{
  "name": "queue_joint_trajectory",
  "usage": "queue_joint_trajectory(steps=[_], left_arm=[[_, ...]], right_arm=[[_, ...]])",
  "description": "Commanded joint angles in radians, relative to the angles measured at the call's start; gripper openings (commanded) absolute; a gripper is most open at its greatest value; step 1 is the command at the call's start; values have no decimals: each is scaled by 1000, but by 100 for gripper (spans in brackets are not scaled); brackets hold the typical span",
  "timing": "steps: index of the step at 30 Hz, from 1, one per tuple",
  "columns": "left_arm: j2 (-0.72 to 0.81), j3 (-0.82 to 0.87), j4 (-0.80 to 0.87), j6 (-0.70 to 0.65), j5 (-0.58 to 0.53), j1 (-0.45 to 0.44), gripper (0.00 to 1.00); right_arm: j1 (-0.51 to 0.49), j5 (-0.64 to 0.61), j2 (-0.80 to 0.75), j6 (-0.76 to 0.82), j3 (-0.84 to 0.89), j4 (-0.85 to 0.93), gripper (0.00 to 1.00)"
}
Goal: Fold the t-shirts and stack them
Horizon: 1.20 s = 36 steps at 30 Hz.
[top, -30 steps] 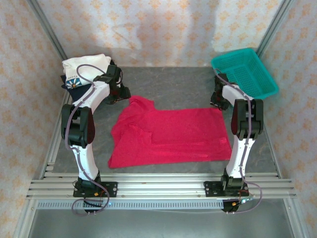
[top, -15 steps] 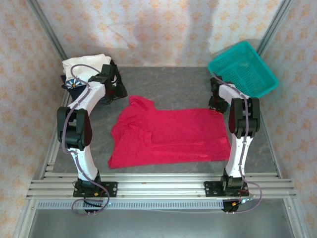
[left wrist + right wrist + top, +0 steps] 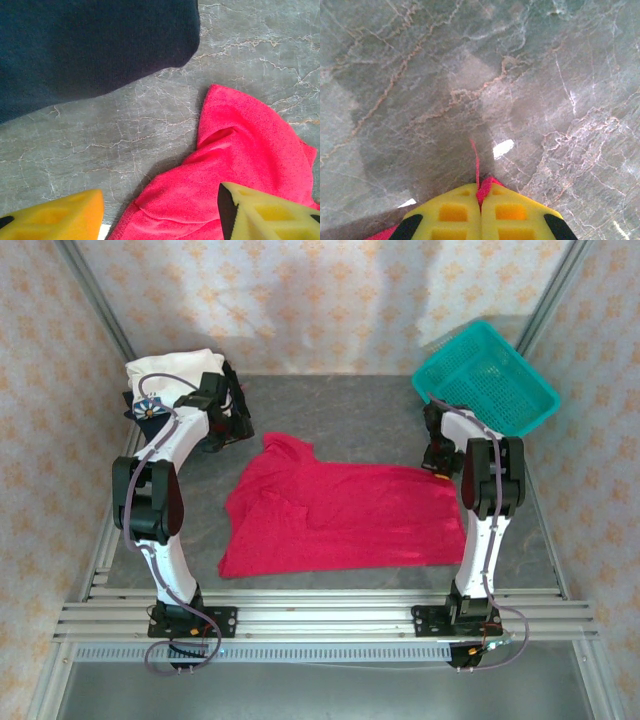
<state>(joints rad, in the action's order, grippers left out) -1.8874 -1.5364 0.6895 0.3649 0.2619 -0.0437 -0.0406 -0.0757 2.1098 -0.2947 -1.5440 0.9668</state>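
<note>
The red t-shirt [image 3: 340,515] lies spread flat in the middle of the grey table. My right gripper [image 3: 438,462] is down at its far right corner. In the right wrist view the yellow fingers [image 3: 445,215] are pressed together, shut on a pinch of the red t-shirt [image 3: 486,184], and a loose thread sticks out ahead. My left gripper [image 3: 232,425] hovers open by the far left corner. Its fingers [image 3: 270,215] stand wide over the red t-shirt [image 3: 240,165]. The navy t-shirt [image 3: 90,45] lies just beyond. The white t-shirt [image 3: 170,370] sits stacked at the back left.
A teal mesh basket [image 3: 485,375] stands tilted at the back right, close behind my right arm. Metal frame posts and patterned walls close in the table. Bare grey table [image 3: 350,410] lies between the red t-shirt and the back wall.
My right gripper has closed on the red t-shirt's far right corner. The basket has shifted a little left and tilted. My left gripper has drifted slightly left, staying open.
</note>
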Motion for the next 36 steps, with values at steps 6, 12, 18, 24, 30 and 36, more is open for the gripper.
queue_joint_trajectory(steps=[6,12,18,24,30,36], left_arm=[[-83,-119,28,-43,17,-32,62],[-258,-303,98,-52,9,-85,54],[-381,-416,127,-21,-29,-87,50],[-455,-485,128,-8,-70,-87,50],[-528,-550,121,-2,-60,-88,49],[-617,-677,193,-14,-39,-105,42]], right_arm=[[-4,32,-50,30,41,-20,0],[-4,43,-53,52,39,-22,0],[-4,56,-72,70,44,-30,0],[-5,70,-84,80,47,-27,0],[-6,83,-85,86,50,-25,0],[-7,84,-86,90,48,-19,0]])
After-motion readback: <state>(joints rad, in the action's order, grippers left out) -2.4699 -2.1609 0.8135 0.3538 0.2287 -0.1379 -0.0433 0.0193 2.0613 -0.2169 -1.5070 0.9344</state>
